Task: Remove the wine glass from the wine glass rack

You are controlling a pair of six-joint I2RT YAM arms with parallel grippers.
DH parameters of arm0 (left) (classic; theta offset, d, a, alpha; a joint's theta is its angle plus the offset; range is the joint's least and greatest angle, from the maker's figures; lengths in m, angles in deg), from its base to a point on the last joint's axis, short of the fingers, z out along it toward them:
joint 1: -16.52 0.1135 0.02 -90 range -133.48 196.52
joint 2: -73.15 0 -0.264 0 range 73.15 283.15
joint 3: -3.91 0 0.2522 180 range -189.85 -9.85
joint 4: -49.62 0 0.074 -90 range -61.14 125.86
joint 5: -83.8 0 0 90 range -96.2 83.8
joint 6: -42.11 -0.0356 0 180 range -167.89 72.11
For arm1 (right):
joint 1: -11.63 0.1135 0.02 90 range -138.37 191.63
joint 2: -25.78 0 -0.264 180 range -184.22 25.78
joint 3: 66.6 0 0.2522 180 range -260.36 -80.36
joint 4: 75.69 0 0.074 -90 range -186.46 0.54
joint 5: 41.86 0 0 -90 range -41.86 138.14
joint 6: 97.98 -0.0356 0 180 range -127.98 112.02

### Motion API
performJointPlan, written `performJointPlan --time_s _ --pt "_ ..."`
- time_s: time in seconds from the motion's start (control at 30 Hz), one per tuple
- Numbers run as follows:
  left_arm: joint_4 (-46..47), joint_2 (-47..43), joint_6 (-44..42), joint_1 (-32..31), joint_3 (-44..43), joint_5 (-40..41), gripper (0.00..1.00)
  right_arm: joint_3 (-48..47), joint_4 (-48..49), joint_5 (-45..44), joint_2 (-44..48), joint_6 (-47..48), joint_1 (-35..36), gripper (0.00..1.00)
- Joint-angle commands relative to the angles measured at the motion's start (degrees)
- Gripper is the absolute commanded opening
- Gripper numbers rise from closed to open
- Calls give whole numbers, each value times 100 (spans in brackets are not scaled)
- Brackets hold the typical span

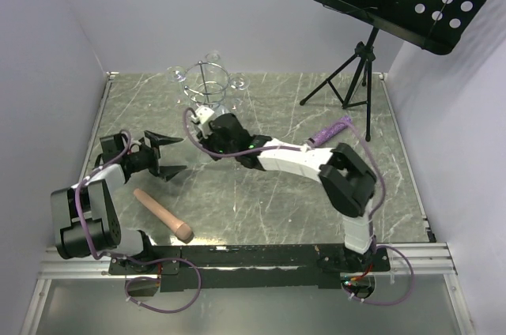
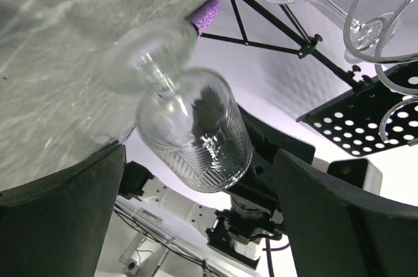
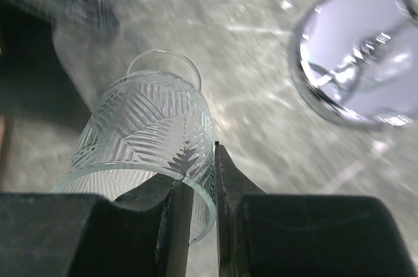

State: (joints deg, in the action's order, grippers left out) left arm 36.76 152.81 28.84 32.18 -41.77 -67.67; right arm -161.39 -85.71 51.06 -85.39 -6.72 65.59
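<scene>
One wine glass (image 3: 140,133) sits rim-pinched in the right jaws; left jaws gape.

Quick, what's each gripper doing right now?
Left gripper: open, holding nothing.
Right gripper: closed, pinching the rim of the wine glass.

The right pincer (image 3: 198,172) is clamped on the rim of the wine glass (image 3: 147,127), with the glass wall between its two fingers. The bowl is cut in a herringbone pattern, and its round foot points away from the camera. Up and right of the glass, the mirror-bright round base of the wine glass rack (image 3: 356,61) sits on the grey marbled counter (image 3: 228,48). Left of the glass there is only a dark blur.
</scene>
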Motion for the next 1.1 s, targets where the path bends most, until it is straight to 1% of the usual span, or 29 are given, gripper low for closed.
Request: performJointPlan --time_s 0.0,0.1,0.17,0.3,0.33,0.4,0.47,0.5,0.57,0.6,0.7,0.8,0.87,0.93,1.0,1.07 --pt "-784 -74 -1097 156 -384 188 100 560 452 208 1386 620 -95 0" --pt "-1153 84 -1747 192 -727 504 100 1141 259 621 2062 1173 -201 0" --pt "-1417 269 -2213 192 -1016 767 100 1431 -57 937 2441 1613 -315 0" --pt "-1927 550 -3442 192 -1789 1540 100 1977 -1224 1474 3214 2597 -674 0" --pt "-1971 586 -3558 192 -1913 1690 100 2056 -1532 1527 3373 2721 -841 0" --pt "-2111 743 -4014 192 -2107 1971 100 2179 -2016 1580 3733 2871 -1184 0" --pt "-2156 788 -4209 192 -2204 2244 100 2197 -2534 1668 4058 3037 -1535 0" --pt "-2139 779 -4297 192 -2230 2384 100 2189 -2789 1572 4147 3143 -1667 0" --pt "-2077 753 -4394 192 -2266 2613 100 2119 -3167 969 4236 3136 -1826 0" --pt "-2129 744 -4447 200 -2309 2736 100 2040 -3422 774 4218 3092 -1958 0" --pt "-2357 797 -4771 200 -2511 2974 100 1592 -4187 649 3973 2951 -2441 0" --pt "-2560 867 -5018 253 -2652 3237 100 1091 -4724 517 3631 2662 -2950 0" --pt "-2631 937 -5001 297 -2679 3352 100 547 -5067 596 3192 2459 -3407 0" --pt "-2631 981 -4922 324 -2653 3440 100 -6 -5427 596 2718 2274 -3663 0" --pt "-2622 1060 -4931 324 -2653 3475 100 -638 -5708 552 2199 2160 -3813 0" --pt "-2631 1122 -4948 324 -2696 3519 100 -1123 -5798 220 1742 1967 -3875 0"
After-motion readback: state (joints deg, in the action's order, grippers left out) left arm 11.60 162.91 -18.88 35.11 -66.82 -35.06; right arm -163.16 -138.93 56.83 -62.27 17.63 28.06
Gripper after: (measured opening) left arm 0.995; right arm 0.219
